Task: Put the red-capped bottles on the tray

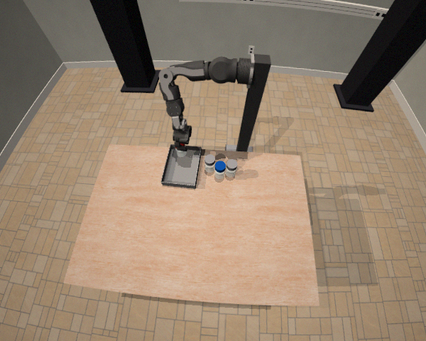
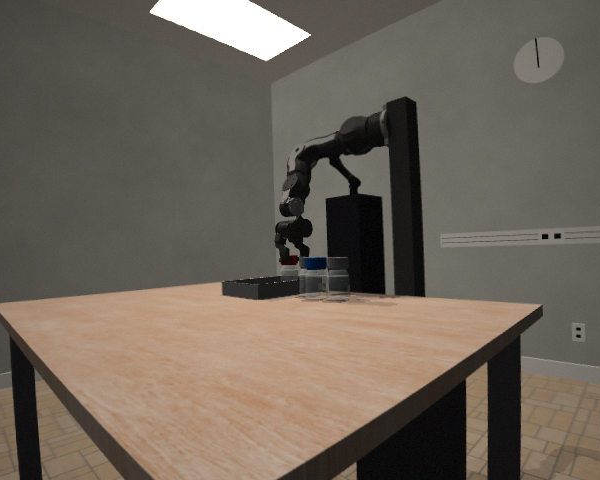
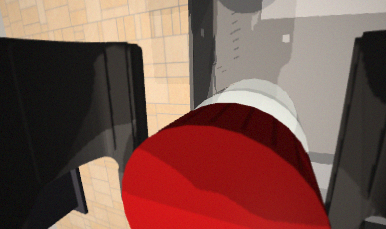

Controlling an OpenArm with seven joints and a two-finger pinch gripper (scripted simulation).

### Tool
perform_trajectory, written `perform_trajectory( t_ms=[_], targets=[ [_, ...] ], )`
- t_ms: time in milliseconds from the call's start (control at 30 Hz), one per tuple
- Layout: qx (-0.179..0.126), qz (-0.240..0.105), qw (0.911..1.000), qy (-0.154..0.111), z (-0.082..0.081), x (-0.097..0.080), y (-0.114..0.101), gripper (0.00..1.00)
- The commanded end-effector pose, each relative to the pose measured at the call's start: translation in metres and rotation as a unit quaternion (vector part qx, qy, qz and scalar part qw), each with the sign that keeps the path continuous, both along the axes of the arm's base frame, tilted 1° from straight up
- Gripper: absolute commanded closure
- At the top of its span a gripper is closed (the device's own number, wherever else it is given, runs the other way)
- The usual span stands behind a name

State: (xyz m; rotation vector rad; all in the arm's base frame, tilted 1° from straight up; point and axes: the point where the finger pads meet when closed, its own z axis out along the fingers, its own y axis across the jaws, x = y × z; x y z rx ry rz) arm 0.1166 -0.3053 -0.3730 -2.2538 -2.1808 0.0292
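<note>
My gripper (image 1: 182,145) is open around a clear bottle with a red cap (image 3: 225,169) that stands upright at the far end of the dark grey tray (image 1: 182,166). In the wrist view the red cap fills the space between the two black fingers, with the tray's grey floor (image 3: 310,79) below. In the exterior view the red cap (image 2: 289,259) shows just under the gripper (image 2: 288,256), above the tray (image 2: 259,286).
Three other bottles stand close together on the table just right of the tray: one with a blue cap (image 1: 219,169) and two with grey caps (image 1: 209,162) (image 1: 231,167). The arm's black mounting post (image 1: 253,102) stands behind them.
</note>
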Motion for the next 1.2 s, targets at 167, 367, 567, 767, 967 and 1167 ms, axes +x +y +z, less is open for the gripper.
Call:
perform_trajectory(
  t_ms=[167, 367, 567, 767, 967, 1167],
  targets=[
    [0.002, 0.001, 1.0000, -0.006, 0.0002, 0.0023, 0.0006, 1.00],
    [0.003, 0.001, 1.0000, -0.007, 0.0001, 0.0027, 0.0008, 1.00],
    [0.000, 0.000, 1.0000, -0.001, 0.0004, 0.0007, -0.0003, 0.48],
    [0.000, 0.000, 1.0000, -0.001, 0.0004, 0.0007, -0.0003, 0.48],
    [0.000, 0.000, 1.0000, -0.001, 0.0004, 0.0007, -0.0003, 0.48],
    [0.000, 0.000, 1.0000, -0.001, 0.0004, 0.0007, -0.0003, 0.48]
  ],
)
